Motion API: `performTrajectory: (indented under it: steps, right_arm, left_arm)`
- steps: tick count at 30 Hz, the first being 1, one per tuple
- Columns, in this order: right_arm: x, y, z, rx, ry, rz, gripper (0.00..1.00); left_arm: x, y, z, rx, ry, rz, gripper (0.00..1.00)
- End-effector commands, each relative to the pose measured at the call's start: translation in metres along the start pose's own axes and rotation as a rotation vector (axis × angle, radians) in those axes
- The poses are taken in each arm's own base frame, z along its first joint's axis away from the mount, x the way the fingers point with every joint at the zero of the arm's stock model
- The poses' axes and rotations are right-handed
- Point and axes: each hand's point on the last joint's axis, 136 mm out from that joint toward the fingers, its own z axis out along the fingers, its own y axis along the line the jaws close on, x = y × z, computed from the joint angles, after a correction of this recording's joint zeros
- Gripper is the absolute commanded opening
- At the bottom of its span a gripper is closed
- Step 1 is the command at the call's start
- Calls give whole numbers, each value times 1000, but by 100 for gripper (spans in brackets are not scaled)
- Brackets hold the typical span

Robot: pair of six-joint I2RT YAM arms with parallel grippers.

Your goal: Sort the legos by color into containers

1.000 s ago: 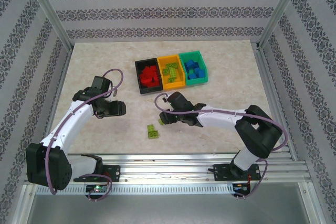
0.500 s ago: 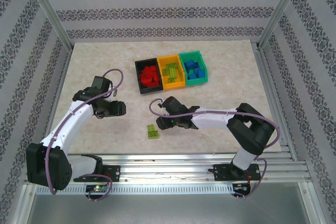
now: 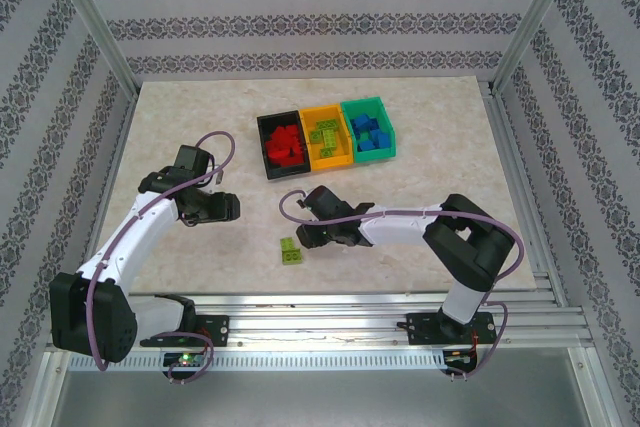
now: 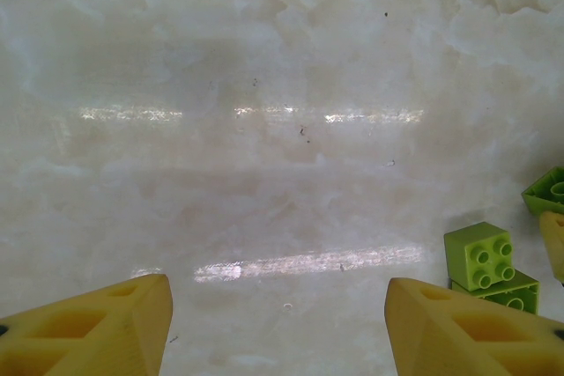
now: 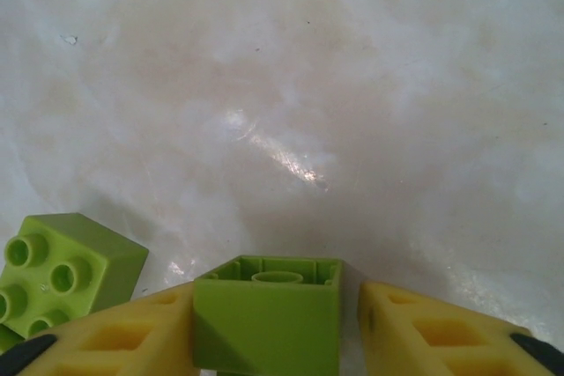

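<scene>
From above, whatever is under my right gripper point(image 3: 306, 236) is hidden by it. On the wrist cam, a lime green studded plastic brick point(image 5: 269, 323) sits between the pads. 1 pad touches it and there's a sliver of gap at the other, so I cannot tell if it's clamped. 2nd lime brick point(image 5: 62, 279) at 9 o'clock, cut off. My left gripper point(image 4: 278, 292) is spread and empty. Pale marble-look table point(image 3: 180, 117); 3 joined plastic bins point(image 3: 335, 163) at 12 o'clock; patterned wallpaper point(image 3: 320, 27).

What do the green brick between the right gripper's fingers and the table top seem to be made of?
Green brick: likely moulded plastic, smooth satin; crisp edges, hollow underside. Table top: glossy, marble-patterned, perhaps laminate or stone; it mirrors the lights.
</scene>
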Motion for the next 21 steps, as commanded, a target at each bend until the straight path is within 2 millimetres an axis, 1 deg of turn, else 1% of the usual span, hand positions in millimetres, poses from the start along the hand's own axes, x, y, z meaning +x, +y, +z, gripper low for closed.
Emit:
performTrajectory:
  steps: [1, 4, 7, 16, 21]
  right_arm:
    - [-7, 9, 2, -17, -20, 2, 43]
    - [-8, 10, 1, -20, -23, 1, 38]
    - [-10, 9, -1, -15, -31, 0, 35]
    - [-8, 9, -5, -18, -40, 11, 34]
    - [-8, 12, -7, -33, -42, 9, 34]
  left_arm:
    - [-2, 2, 0, 5, -16, 6, 65]
    - [-2, 2, 0, 5, -16, 6, 65]
    - [-2, 2, 0, 5, -19, 8, 65]
    - [-2, 1, 0, 10, -18, 9, 65]
    - [-2, 1, -1, 10, -20, 10, 65]
